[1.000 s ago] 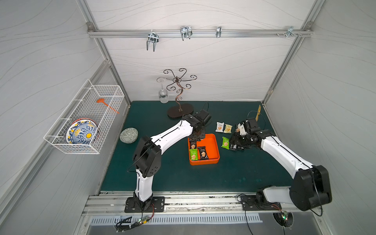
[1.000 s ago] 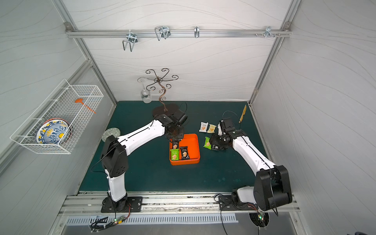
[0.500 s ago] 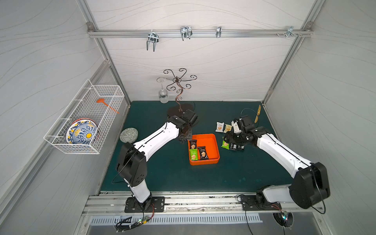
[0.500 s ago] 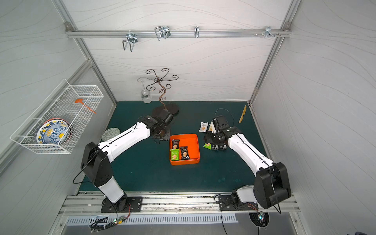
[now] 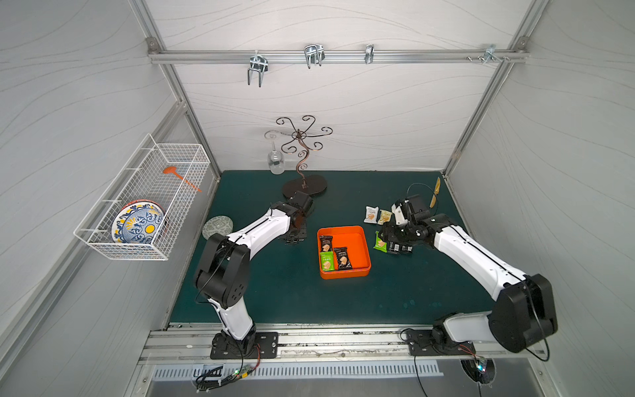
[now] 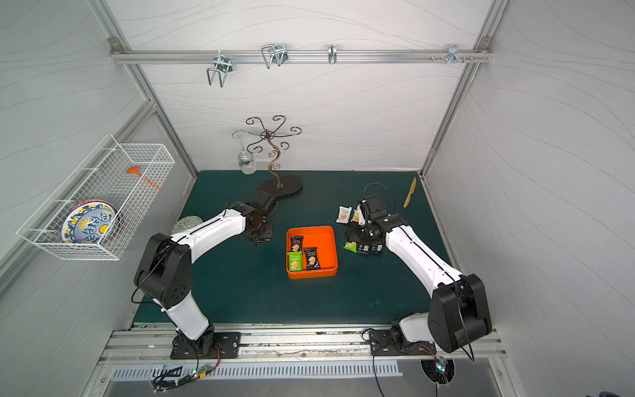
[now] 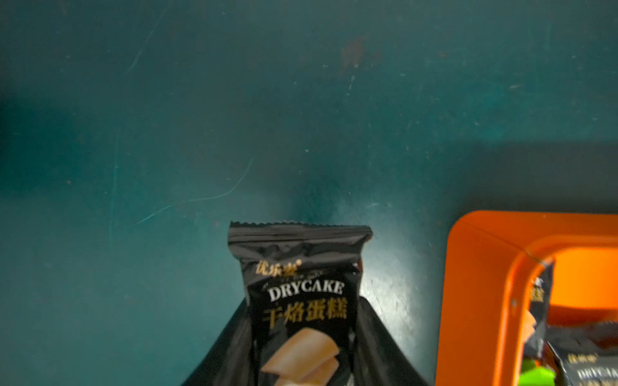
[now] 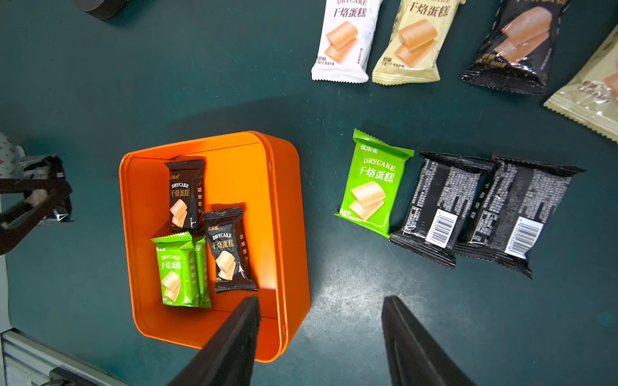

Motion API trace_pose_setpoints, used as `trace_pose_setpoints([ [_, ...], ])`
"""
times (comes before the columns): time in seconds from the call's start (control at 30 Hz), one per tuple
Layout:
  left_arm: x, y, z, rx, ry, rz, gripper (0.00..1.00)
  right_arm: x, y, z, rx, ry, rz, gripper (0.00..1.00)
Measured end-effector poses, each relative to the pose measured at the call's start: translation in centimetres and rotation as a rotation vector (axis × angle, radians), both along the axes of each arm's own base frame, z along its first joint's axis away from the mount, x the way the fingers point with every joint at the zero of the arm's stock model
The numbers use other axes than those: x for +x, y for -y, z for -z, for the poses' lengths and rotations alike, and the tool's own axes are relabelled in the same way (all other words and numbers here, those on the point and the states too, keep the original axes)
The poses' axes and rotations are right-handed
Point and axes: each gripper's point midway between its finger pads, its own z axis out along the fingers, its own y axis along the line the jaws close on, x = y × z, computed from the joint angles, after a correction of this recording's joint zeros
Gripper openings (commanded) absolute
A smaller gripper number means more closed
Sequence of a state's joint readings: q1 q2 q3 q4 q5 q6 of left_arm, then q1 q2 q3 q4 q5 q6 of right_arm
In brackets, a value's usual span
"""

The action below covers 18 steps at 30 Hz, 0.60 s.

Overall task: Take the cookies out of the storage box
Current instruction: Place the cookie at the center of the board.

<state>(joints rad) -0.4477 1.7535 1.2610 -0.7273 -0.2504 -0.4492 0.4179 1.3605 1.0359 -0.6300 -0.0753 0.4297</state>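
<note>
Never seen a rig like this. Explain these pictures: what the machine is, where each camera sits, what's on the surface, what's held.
It is two white-and-black robot arms, left and right, over a dark green mat. Two pictures look down from overhead; the other two come from cameras on the wrists. On the mat sits a shallow orange plastic box with black and green foil cookie packets inside; other packets, such as a green foil packet, lie beside it. The left pincer is shut on a black foil cookie packet, outside the box. The right pincer is open and empty.
</note>
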Motion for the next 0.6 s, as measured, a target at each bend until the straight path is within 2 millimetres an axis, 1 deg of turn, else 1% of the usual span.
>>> trace_pose_setpoints([
  [0.13,0.6,0.3,1.4,0.004,-0.006,0.001,0.42,0.0,0.1,0.0,-0.005,0.000,0.003,0.63],
  [0.27,1.1,0.5,2.2,0.003,-0.002,0.006,0.43,-0.1,0.2,0.1,-0.012,-0.004,0.005,0.63],
  [0.43,1.6,0.7,3.3,0.007,-0.006,0.012,0.48,-0.3,0.4,-0.2,-0.014,0.002,0.007,0.63],
  [0.53,1.7,0.6,3.8,0.011,-0.015,0.014,0.49,-0.4,0.5,-0.4,-0.013,0.006,0.007,0.63],
  [0.6,1.7,0.6,3.9,0.009,-0.018,0.013,0.52,-0.5,0.5,-0.4,-0.013,0.004,0.007,0.63],
])
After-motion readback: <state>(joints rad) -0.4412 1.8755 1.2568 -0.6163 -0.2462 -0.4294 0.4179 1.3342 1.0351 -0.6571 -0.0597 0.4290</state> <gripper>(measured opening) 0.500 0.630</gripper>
